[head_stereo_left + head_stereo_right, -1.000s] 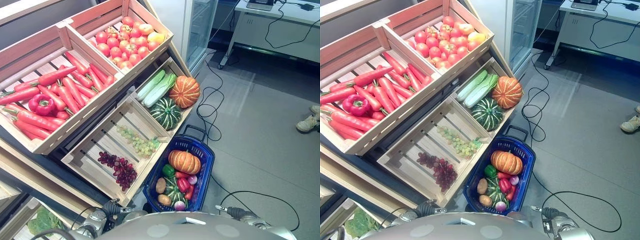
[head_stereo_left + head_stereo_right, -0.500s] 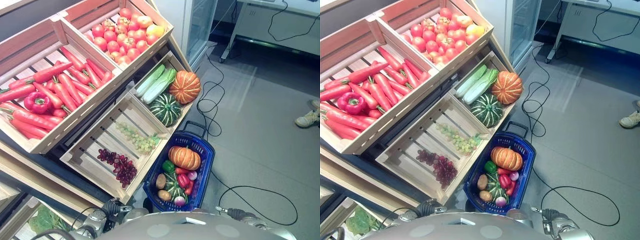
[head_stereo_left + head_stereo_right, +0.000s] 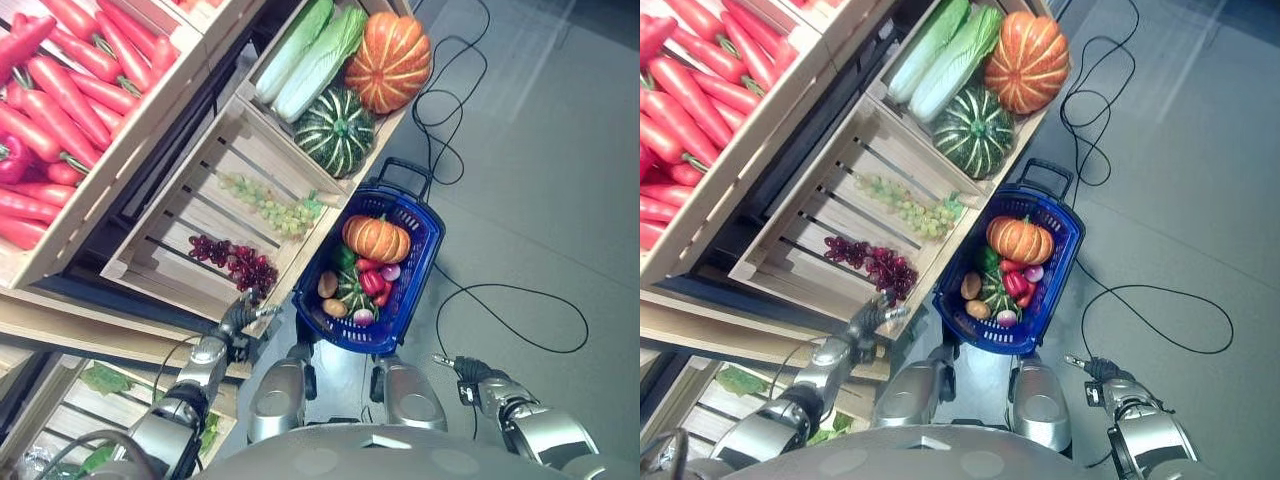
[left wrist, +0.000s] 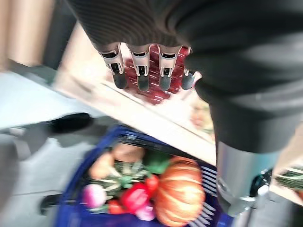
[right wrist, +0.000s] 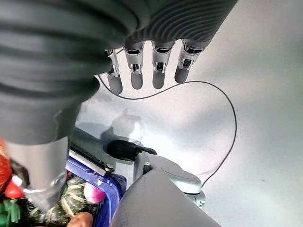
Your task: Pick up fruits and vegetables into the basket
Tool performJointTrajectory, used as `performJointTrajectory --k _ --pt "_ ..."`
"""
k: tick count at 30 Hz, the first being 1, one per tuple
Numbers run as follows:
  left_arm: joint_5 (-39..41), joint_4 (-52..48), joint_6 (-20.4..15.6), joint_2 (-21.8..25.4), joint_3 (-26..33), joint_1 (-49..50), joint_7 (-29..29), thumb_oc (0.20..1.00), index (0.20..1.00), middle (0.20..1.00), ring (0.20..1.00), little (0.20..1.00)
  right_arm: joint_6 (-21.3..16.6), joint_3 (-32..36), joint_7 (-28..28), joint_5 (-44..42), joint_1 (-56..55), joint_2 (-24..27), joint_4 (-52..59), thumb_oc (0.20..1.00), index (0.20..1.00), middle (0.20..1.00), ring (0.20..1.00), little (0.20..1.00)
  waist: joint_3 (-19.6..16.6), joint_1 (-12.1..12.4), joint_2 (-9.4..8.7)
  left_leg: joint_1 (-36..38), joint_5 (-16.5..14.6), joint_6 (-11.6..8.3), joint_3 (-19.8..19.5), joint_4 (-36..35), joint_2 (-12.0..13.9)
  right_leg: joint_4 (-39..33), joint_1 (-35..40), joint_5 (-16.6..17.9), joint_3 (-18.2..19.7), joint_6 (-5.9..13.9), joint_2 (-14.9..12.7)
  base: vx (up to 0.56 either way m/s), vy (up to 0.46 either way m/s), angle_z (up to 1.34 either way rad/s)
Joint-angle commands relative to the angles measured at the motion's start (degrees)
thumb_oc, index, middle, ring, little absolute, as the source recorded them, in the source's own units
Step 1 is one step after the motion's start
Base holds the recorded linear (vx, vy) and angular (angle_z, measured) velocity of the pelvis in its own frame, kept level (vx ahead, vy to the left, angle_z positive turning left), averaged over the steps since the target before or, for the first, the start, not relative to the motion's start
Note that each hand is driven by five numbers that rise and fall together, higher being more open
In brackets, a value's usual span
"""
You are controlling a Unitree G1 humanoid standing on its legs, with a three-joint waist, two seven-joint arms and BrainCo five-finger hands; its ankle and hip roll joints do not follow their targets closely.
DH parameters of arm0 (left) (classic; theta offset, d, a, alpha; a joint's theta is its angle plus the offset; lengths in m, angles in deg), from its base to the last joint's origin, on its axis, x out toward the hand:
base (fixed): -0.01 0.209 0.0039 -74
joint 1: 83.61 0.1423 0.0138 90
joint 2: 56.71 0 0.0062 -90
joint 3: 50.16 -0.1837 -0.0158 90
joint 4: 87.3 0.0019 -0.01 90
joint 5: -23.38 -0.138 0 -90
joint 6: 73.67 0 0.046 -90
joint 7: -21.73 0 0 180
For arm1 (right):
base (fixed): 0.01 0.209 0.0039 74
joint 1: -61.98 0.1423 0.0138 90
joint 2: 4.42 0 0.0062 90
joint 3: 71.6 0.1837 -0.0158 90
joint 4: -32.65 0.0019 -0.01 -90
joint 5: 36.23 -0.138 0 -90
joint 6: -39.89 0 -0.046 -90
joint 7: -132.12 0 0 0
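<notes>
A blue basket (image 3: 432,236) stands on the floor against the lower wooden crate. In it lie an orange pumpkin (image 3: 377,239), a small striped squash (image 3: 350,291), a red pepper (image 3: 371,281), a potato (image 3: 327,284) and other small produce. My left hand (image 3: 244,314) is low by the front corner of the grape crate (image 3: 160,240), just left of the basket. Its fingers (image 4: 141,72) are straight and hold nothing. Purple grapes (image 3: 237,263) and green grapes (image 3: 270,205) lie in that crate. My right hand (image 3: 461,368) hangs open over the floor, right of the basket, fingers (image 5: 136,71) straight.
The crate above holds a large orange pumpkin (image 3: 388,60), a green striped squash (image 3: 336,131) and a cabbage (image 3: 305,55). Carrots (image 3: 65,90) fill the upper left crate. Leafy greens (image 3: 102,379) sit on the bottom shelf. Bare grey floor (image 3: 540,180) lies right of the basket.
The camera has tipped down, so the crates moved up the picture and both arms come into view. My left hand now reaches forward to the grape crate's corner.
</notes>
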Motion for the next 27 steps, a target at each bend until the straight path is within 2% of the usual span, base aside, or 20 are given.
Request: performJointTrajectory --k 1,6,9,13,14,17,22,23,27 --pt "3.16 -1.26 -4.54 1.75 -0.85 -2.55 -1.49 1.0 1.0 1.0 1.0 1.0 0.09 -2.13 -0.48 -2.4 0.76 0.9 0.45 1.0 1.0 1.0 1.0 1.0 1.44 0.57 -2.0 -2.19 -1.87 -1.29 -1.45 0.05 0.57 0.37 -3.4 3.62 1.69 5.37 -4.74 -0.06 -0.013 -0.06" --pt "4.44 -7.42 -7.25 3.65 -2.07 -4.97 -2.83 1.0 1.0 1.0 1.0 1.0 -0.45 -2.42 -0.59 -3.63 2.76 2.07 1.33 1.0 1.0 1.0 1.0 1.0 3.87 1.19 -1.93 -4.05 -1.29 -1.06 -1.91 0.05 0.27 2.25 -5.92 3.45 2.0 5.13 -4.73 -0.08 0.003 -0.08" --pt "4.71 -12.5 -8.68 5.66 -3.73 -7.13 -5.0 1.0 1.0 1.0 1.0 1.0 -0.53 -2.6 -0.97 -4.67 4.69 2.74 1.62 1.0 1.0 1.0 1.0 1.0 6.03 1.59 -1.72 -6.09 -0.81 -0.89 -2.12 1.39 0.05 6.01 -8.69 2.26 2.09 4.66 -4.63 -0.09 0.005 -0.05" --pt "1.88 -19.48 -10.94 8.93 -5.7 -10.5 -9.93 1.0 1.0 1.0 1.0 1.0 -0.76 -3.36 -1.58 -5.83 6.76 3.29 1.9 1.0 1.0 1.0 1.0 1.0 8.48 1.7 -1.63 -10.29 -2.2 -0.63 -2.5 7.07 -0.86 9.7 -11.97 1.4 1.99 4.23 -4.91 -0.12 -0.018 -0.01" --pt "-1.27 -22.81 -11.43 10.48 -6.11 -12.59 -13.06 1.0 1.0 1.0 1.0 1.0 -0.87 -3.51 -1.86 -7.1 7.72 3.52 1.94 1.0 1.0 1.0 1.0 1.0 9.8 1.95 -1.71 -12.99 -2.98 -0.43 -2.65 10.98 -1.37 12.87 -14.04 0.63 1.38 4.11 -5.14 -0.14 -0.041 0.0" --pt "-7.63 -26.49 -11.9 13.53 -6.26 -16.43 -18.46 1.0 1.0 1.0 1.0 1.0 -0.61 -3.79 -2.09 -7.88 8.93 3.58 2.12 1.0 1.0 1.0 1.0 1.0 10.57 2.01 -1.89 -17.78 -4.04 -0.04 -2.97 16.31 -2.11 17.23 -18.25 -0.29 1.16 3.92 -5.4 -0.12 -0.05 0.02" --pt "-18.23 -28.88 -10.71 17.07 -6.26 -22.19 -25.89 1.0 1.0 1.0 1.0 1.0 -1.02 -4.17 -2.74 -9.87 9.47 3.6 2.39 1.0 1.0 1.0 1.0 1.0 10.57 1.64 -2.25 -23.29 -5.32 0.58 -3.06 21.31 -2.61 21.48 -23.65 -1.13 1.82 3.93 -5.76 -0.07 -0.034 0.13" --pt "-24.65 -28.4 -9.79 18.95 -6.23 -25.32 -30.07 1.0 1.0 1.0 1.0 1.0 -1.11 -4.42 -2.92 -10.34 10.05 3.56 2.47 1.0 1.0 1.0 1.0 1.0 10.57 1.24 -2.42 -25.48 -5.69 0.82 -3.04 22.8 -2.51 22.98 -26.12 -1.28 2.43 3.78 -5.46 -0.07 -0.006 0.21" --pt "-34.31 -27.38 -6.83 21.93 -6.99 -29.24 -36.14 1.0 1.0 1.0 1.0 1.0 -1.08 -4.93 -3.09 -10.64 10.56 3.38 2.94 1.0 1.0 1.0 1.0 1.0 10.57 0.63 -2.79 -27.93 -6.12 0.91 -2.98 24.6 -2.33 24.73 -28.73 -1.69 3.11 3.47 -4.8 -0.05 0.003 0.05"
